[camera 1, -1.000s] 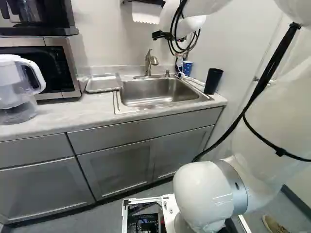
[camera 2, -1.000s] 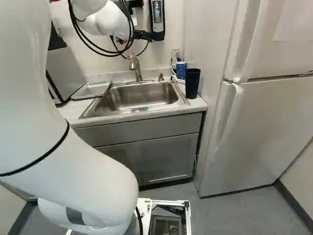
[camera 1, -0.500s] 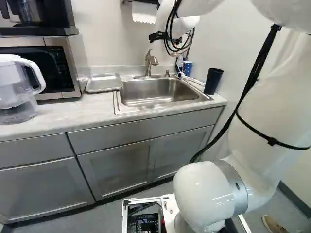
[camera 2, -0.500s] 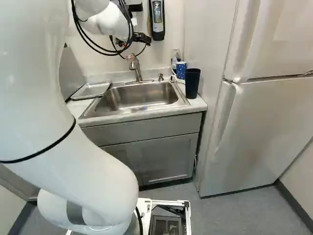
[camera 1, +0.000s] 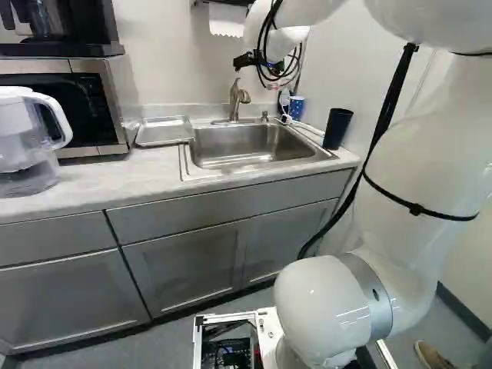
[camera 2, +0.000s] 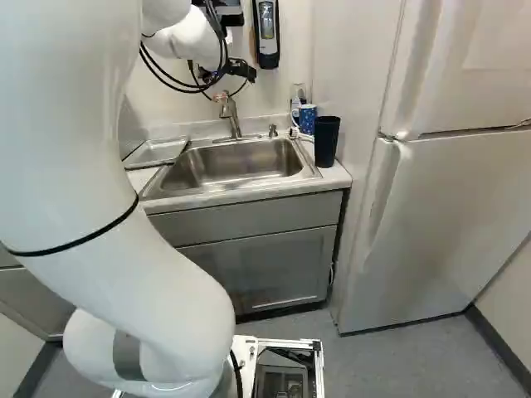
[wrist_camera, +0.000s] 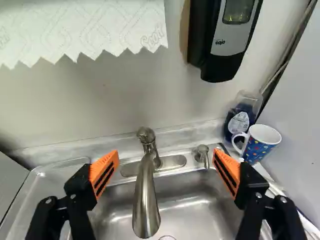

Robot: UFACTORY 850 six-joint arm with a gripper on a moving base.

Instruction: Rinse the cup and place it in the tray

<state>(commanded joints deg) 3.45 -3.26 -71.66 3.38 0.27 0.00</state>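
At the back of the sink, my gripper (camera 2: 241,70) shows partly behind its cables, above the faucet (camera 2: 230,112). In the wrist view the gripper (wrist_camera: 167,167) stands wide open, with the steel spout (wrist_camera: 145,200) seen between its orange pads and nothing gripped. A dark tall cup (camera 1: 337,128) stands upright on the counter to the right of the sink (camera 1: 250,146). Behind it is a blue patterned mug (wrist_camera: 260,142), upright, its handle toward the soap lever. The metal tray (camera 1: 164,131) lies flat left of the sink.
A clear bottle (wrist_camera: 242,117) of blue soap stands behind the mug; a white cable runs along the counter there. A soap dispenser (camera 2: 266,33) and paper towels (camera 1: 230,21) hang on the wall. The microwave (camera 1: 69,96) and a water pitcher (camera 1: 27,142) stand left; the fridge (camera 2: 448,215) is right.
My upper arm has swung left in the left base view and right in the right base view. The gripper end has shifted slightly left and down in the left base view. The base has stayed still.
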